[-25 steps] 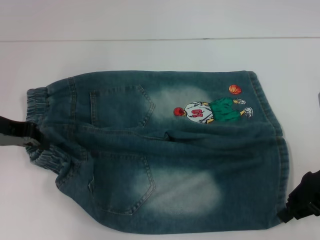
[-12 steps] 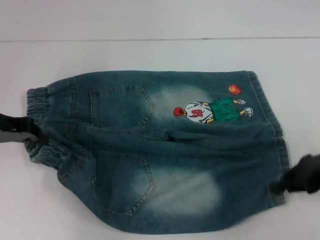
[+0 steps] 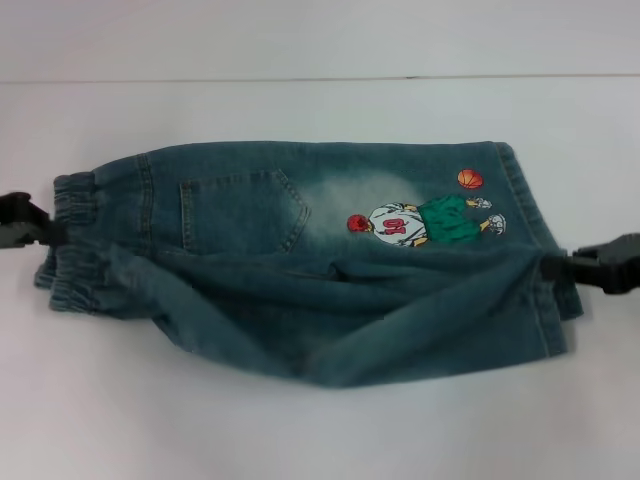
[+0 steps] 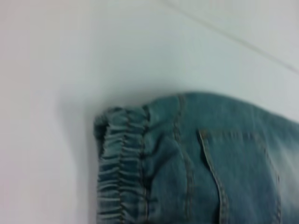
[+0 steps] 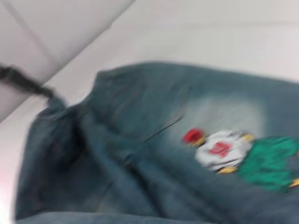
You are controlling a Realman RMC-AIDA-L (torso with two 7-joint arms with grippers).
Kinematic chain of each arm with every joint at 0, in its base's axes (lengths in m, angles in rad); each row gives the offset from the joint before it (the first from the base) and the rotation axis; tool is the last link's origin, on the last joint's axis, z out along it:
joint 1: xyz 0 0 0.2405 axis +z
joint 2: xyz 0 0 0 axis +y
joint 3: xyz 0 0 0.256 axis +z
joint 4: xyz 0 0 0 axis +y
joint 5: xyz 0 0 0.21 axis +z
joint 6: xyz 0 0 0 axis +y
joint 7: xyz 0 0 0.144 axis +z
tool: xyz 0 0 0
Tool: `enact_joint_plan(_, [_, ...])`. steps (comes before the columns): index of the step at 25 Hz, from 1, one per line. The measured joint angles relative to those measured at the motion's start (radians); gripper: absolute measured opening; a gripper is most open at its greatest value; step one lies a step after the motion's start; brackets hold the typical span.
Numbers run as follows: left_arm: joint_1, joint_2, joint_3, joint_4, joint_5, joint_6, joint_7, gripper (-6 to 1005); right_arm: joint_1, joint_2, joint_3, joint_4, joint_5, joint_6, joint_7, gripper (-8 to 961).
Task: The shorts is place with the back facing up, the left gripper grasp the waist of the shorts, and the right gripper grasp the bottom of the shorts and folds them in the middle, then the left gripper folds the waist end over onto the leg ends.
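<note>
The blue-green denim shorts (image 3: 300, 250) lie back up on the white table, waist to the left and legs to the right. Their near half is lifted and sags between both grippers, hanging in a fold over the middle. My left gripper (image 3: 50, 233) is shut on the waist of the shorts (image 3: 75, 200), whose gathered band (image 4: 121, 163) shows in the lower part of the left wrist view. On the right, my right gripper (image 3: 550, 266) is shut on the bottom of the shorts (image 3: 560, 300). One back pocket (image 3: 240, 210) and the embroidered player (image 3: 420, 222) (image 5: 229, 151) face up. The left gripper (image 5: 23, 81) shows far off in the right wrist view.
The white table (image 3: 320, 110) extends on all sides of the shorts. A thin seam line (image 3: 300, 79) runs across it behind them.
Both grippers have risen and moved away from me with the near edge of the shorts. The near half has lifted off the table and the near back pocket is now hidden in the fold.
</note>
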State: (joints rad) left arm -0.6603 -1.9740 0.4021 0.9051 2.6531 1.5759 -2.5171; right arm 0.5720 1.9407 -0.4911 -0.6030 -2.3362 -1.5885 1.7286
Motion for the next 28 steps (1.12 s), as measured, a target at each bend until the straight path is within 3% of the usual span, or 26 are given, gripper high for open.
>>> enact_joint_plan(11, [0.031,-0.011,-0.006,-0.002,-0.080,-0.093,0.005,12,-0.015,0.011,0.014,0.077,0.219,0.158,-0.090,8])
enact_joint_plan(19, [0.043,-0.020,0.000,-0.030,-0.188,-0.163,0.024,12,0.012,0.021,0.012,0.109,0.308,0.301,-0.088,7])
enact_joint_plan(28, [0.040,-0.029,0.005,-0.100,-0.248,-0.293,0.063,11,0.051,0.066,0.003,0.125,0.342,0.477,-0.111,7])
